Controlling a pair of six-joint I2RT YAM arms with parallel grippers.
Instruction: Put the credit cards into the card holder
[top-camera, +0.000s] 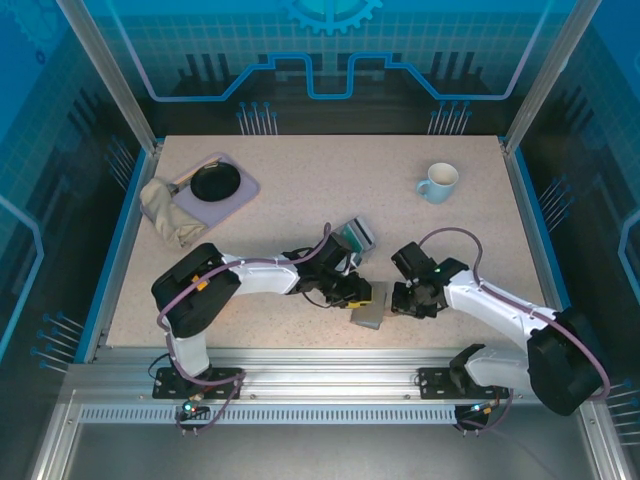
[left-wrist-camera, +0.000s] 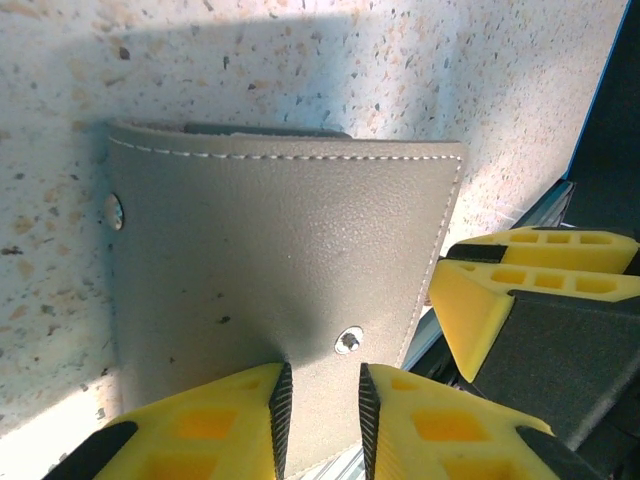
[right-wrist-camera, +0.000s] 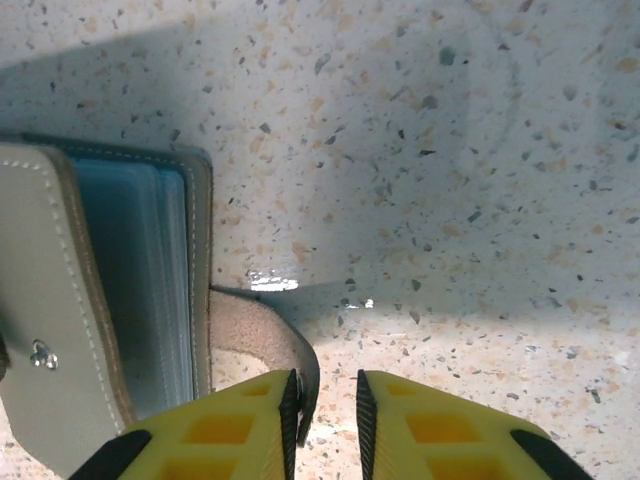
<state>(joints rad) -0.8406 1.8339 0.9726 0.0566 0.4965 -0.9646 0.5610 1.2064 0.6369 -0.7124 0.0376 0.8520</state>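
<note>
the card holder (top-camera: 369, 314) lies at the near edge of the table (top-camera: 330, 175), right between the two arms, its grey stitched cover facing up. the left gripper (top-camera: 360, 293) is down on the holder's left side and the right gripper (top-camera: 400, 300) comes at it from the other side, the two just beside each other.

in the left wrist view the yellow fingers (left-wrist-camera: 225, 415) are drawn close with a narrow gap, and the grey cover with its metal snap (left-wrist-camera: 347, 342) shows in that gap; i cannot tell whether they pinch it or sit over it. the right gripper's yellow fingers are just off the holder's right edge in that same view.

in the right wrist view the holder gapes a little, the pale-blue pockets (right-wrist-camera: 140, 270) showing between its two grey halves. a grey strap (right-wrist-camera: 250, 325) curls out from under it and runs into the narrow gap of the right gripper (right-wrist-camera: 325, 390), against the left pad. i cannot tell if the strap is actually clamped.

the credit cards (top-camera: 352, 236), teal, stand in a clear slotted box (top-camera: 366, 231) a bit farther back, near the left arm's wrist and apart from the holder. a pale mug (top-camera: 438, 182) sits toward the far right. at the far left a lilac tray (top-camera: 235, 200) carries a black dish (top-camera: 214, 181), with a beige cloth (top-camera: 165, 212) against it.
</note>
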